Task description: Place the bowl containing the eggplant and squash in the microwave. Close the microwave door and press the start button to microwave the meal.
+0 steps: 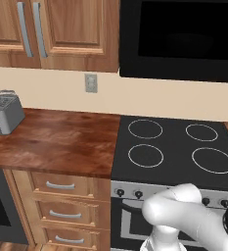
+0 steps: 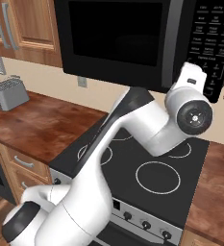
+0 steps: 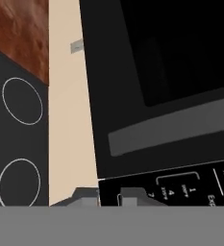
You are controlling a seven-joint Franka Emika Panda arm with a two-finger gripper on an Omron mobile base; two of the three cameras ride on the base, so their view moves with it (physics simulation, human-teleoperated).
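Where the wooden upper cabinets (image 1: 71, 29) end, can see a large black boxy microwave (image 1: 127, 49) mounted on the wall, directly over a black glass cooktop (image 1: 174, 147) with four white ring burners. Looks shut: wide black microwave door (image 2: 116, 36) with its dark glossy window sitting flush with the front, nothing of the inside visible. To the left of the cooktop, find a reddish-brown wooden counter (image 1: 57, 139) with drawers beneath.

Along the door's right edge, note a long grey handle (image 2: 173, 43), and just right of that a black keypad panel (image 2: 213, 33) with small white lettering. From the right base camera, see the white hand raised in front of the lower part of that panel, very near or touching it; cannot tell which.

On the far left of the counter, spot a small silver two-slot toaster (image 1: 4, 113), well apart from the arm. On the beige wall behind, a small grey outlet plate (image 1: 91, 83).

Through the hand camera, rolled sideways, find the two-finger gripper (image 3: 108, 197) at the lower corner of the microwave front, keypad just ahead, door handle a little farther on. Cannot tell whether open or closed; nothing seen between the tips.
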